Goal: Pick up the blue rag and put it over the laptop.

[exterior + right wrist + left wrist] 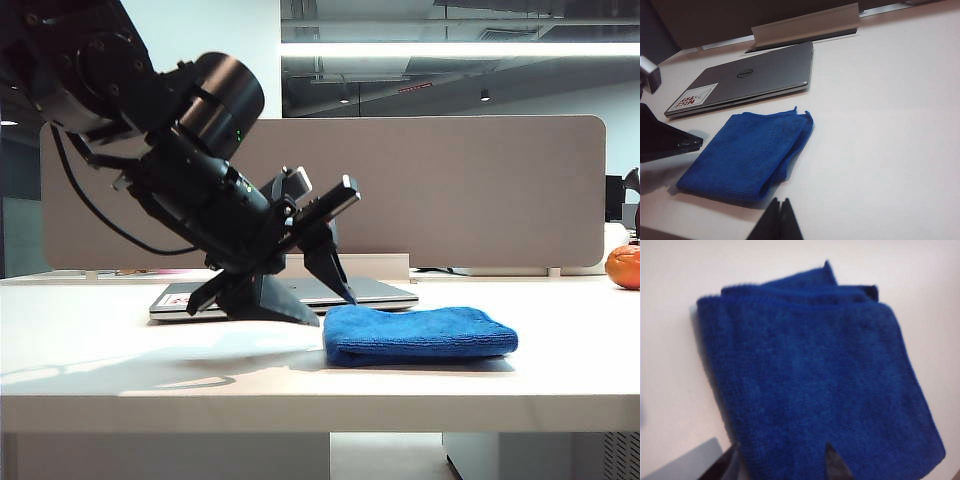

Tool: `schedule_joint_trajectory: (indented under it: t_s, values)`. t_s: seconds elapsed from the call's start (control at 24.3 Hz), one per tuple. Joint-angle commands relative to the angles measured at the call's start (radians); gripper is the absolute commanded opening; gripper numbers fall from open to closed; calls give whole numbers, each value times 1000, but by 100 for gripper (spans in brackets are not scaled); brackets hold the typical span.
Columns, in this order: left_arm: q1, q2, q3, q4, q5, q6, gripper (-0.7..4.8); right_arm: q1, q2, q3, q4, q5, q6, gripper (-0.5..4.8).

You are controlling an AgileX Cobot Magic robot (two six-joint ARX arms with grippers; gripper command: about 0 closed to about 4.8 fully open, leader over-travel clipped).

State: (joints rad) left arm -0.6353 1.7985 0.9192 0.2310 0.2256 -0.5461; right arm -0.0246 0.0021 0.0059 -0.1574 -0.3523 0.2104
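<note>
The blue rag point(420, 335) point(815, 375) point(750, 150) lies folded on the white table, just in front of the laptop. The silver-grey laptop point(385, 291) point(755, 75) is closed and lies flat, with a white-and-red sticker at one lid corner. My left gripper point(335, 310) point(782, 447) is tilted down at the rag's left end. It is open, its two fingertips point(830, 452) standing apart at the blue cloth's edge with nothing gripped between them. My right gripper point(780, 201) is shut and empty, hovering over bare table beside the rag; the exterior view does not show it.
A grey partition panel point(450, 190) stands behind the table. A pale metal rail point(805, 25) lies just beyond the laptop. An orange fruit point(623, 266) sits at the far right edge. The table's front edge point(320, 400) runs close to the rag.
</note>
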Motion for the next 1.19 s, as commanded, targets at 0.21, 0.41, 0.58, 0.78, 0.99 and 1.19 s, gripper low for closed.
schedule_joint_trajectory:
  t_s: [0.21,0.41,0.58,0.78,0.99,1.19]
  values:
    - [-10,16,3,10,5,-11,218,-1,-2,-3,9,-6,1,-1]
    - [-11,32,3,10,3,-12,217,-1,-2,-3,9,-6,1,0]
    - [-21,45,3,13,1,-11,216,-1,-2,-3,9,-5,1,-1]
    - [-40,51,3,37,-13,-9,216,0,-2,-3,9,-6,1,0]
    - [-61,64,3,47,-58,-4,128,0,-2,-3,9,-6,1,-1]
    - [-61,64,3,89,-56,53,41,0,-2,-3,9,-6,2,0]
